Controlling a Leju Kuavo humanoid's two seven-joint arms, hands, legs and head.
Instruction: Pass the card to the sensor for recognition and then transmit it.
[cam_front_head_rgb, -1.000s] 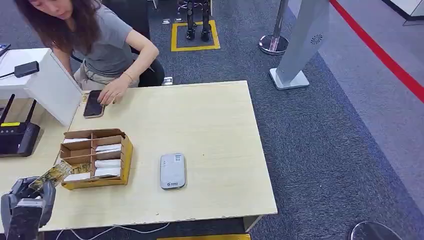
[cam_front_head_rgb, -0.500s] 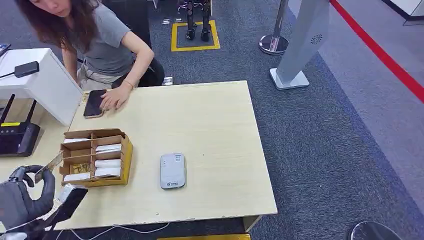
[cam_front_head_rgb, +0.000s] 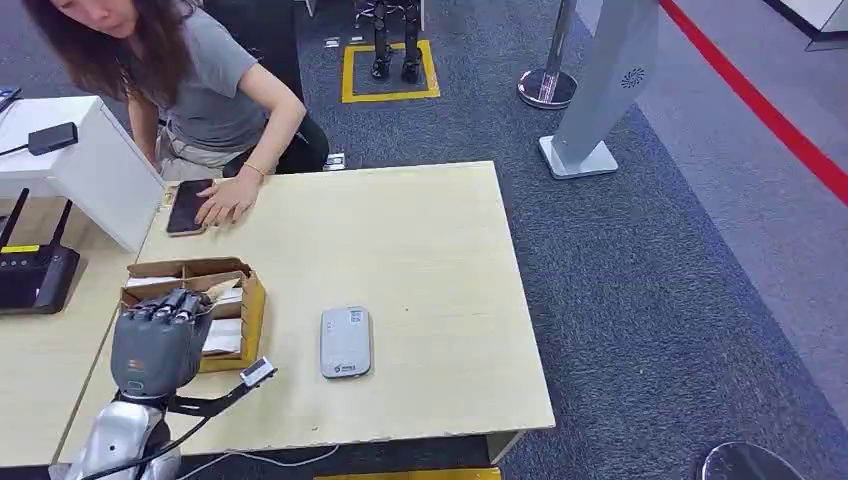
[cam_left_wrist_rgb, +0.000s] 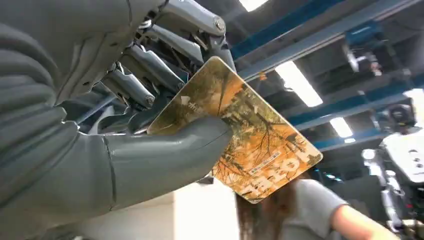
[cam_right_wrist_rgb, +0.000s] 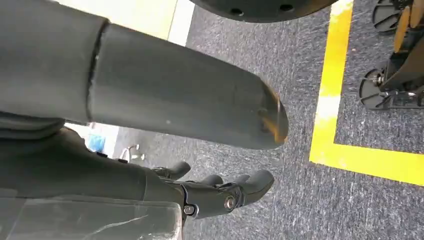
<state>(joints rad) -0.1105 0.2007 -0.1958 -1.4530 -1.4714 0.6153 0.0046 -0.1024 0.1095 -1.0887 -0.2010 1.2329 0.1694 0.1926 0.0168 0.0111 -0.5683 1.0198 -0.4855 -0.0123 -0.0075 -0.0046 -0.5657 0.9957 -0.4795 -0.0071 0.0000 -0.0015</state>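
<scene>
My left hand (cam_front_head_rgb: 156, 340) hovers back-up over the near side of the cardboard card box (cam_front_head_rgb: 238, 300). In the left wrist view this hand (cam_left_wrist_rgb: 115, 145) pinches an orange-and-brown picture card (cam_left_wrist_rgb: 250, 145) between thumb and fingers. The grey-white sensor (cam_front_head_rgb: 345, 341) lies flat on the table, to the right of the box and apart from the hand. My right hand (cam_right_wrist_rgb: 220, 192) hangs beside my body over the carpet, fingers loosely apart and holding nothing.
A person sits at the far left of the wooden table (cam_front_head_rgb: 420, 250), one hand (cam_front_head_rgb: 228, 200) resting on a dark phone (cam_front_head_rgb: 186, 207). A white stand (cam_front_head_rgb: 100, 170) and a black router (cam_front_head_rgb: 35, 275) sit at the left. A silver post (cam_front_head_rgb: 600, 90) stands on the carpet beyond.
My left hand moved from the table's near left corner and swung right and forward over the card box, turning its back upward. The card it carries is now partly visible past its fingertips in the head view.
</scene>
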